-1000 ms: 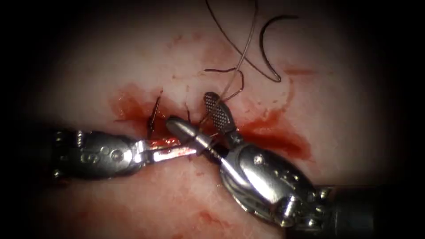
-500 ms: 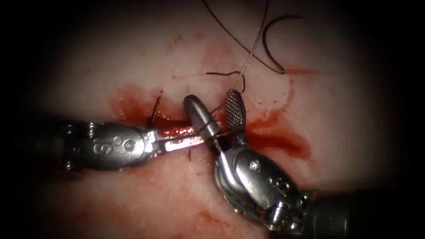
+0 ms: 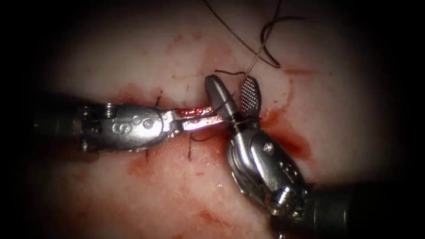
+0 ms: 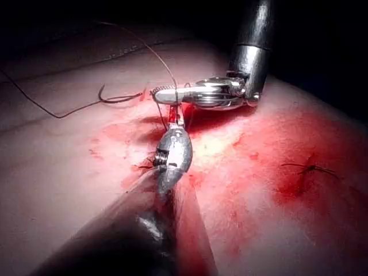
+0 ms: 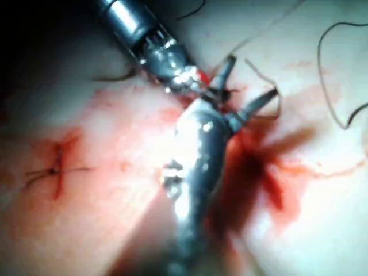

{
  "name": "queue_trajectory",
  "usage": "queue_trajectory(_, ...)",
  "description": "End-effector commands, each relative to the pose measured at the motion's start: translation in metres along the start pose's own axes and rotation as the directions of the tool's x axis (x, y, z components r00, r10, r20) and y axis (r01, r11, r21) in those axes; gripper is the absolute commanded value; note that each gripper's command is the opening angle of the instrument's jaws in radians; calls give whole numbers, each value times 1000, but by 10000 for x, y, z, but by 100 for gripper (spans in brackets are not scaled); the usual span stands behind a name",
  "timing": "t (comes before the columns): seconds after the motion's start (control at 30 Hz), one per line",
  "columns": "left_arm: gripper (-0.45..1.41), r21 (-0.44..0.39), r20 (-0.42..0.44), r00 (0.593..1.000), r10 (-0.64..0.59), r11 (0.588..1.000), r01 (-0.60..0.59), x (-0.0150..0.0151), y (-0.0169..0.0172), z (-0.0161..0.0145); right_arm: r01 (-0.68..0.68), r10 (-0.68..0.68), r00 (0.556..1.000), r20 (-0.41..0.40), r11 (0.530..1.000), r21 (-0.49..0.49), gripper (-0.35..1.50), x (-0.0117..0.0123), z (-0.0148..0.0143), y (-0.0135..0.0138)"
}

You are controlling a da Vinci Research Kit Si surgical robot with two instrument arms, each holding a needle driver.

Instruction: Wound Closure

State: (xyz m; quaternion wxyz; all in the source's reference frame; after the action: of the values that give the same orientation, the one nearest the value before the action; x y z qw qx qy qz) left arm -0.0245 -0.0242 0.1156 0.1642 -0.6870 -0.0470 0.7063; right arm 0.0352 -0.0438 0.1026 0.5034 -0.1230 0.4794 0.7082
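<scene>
My right tool [image 3: 233, 94] stands over the cut [image 3: 274, 132] with its jaws spread and thread [image 3: 254, 62] wound round them. My left tool [image 3: 208, 116] reaches between them, jaws pressed together, pinching the thread. The needle [image 3: 265, 42] lies free near the tissue's [image 3: 133, 57] far edge.

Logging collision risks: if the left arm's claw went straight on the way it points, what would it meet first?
Probably the right claw: the left claw points right along the cut, its tip already at the right tool's near jaw. Depth between them is unclear.
</scene>
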Motion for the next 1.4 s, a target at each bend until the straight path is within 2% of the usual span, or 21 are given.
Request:
queue_trajectory(0.03,-45,-5,1,1000,2,1000,-2,-8,0,4,7,-7,1000,10,1000,-8,96,-9,3,2)
queue_trajectory(0.2,-45,-10,3,1000,5,1000,-5,-14,-5,3,19,-19,1000,3,999,-38,96,-5,8,10)
queue_trajectory(0.5,-45,-7,10,1000,12,1000,-12,-24,-10,15,57,-56,998,27,997,-43,98,3,2,28)
queue_trajectory(0.73,-45,-12,9,1000,12,1000,-12,-23,-8,11,65,-64,998,20,996,-62,98,-2,9,28)
queue_trajectory(0.93,-45,-13,9,1000,12,1000,-12,-23,-8,11,105,-104,994,24,993,-57,84,-5,17,20)
queue_trajectory(0.97,-45,-13,9,1000,12,1000,-12,-23,-8,11,113,-111,993,35,993,-46,66,-6,19,18)
queue_trajectory(1.03,-45,-13,8,1000,12,1000,-12,-23,-8,11,154,-153,987,51,988,-15,-13,-5,20,17)
queue_trajectory(1.07,-45,-13,8,1000,12,1000,-12,-23,-8,11,153,-152,987,56,988,-7,-35,-3,19,17)
queue_trajectory(1.17,-45,-15,8,1000,12,1000,-12,-23,-7,9,155,-155,987,43,988,7,-35,5,15,14)
queue_trajectory(1.27,-45,-22,5,1000,11,1000,-11,-22,-8,5,185,-187,982,27,982,44,-35,20,6,-1)
queue_trajectory(1.3,-45,-18,7,1000,10,1000,-10,-22,-10,2,214,-216,976,19,974,72,-35,29,-2,-17)
queue_trajectory(1.4,-45,-1,14,1000,4,1000,-4,-19,-22,-11,246,-249,968,11,961,130,-35,38,-17,-43)
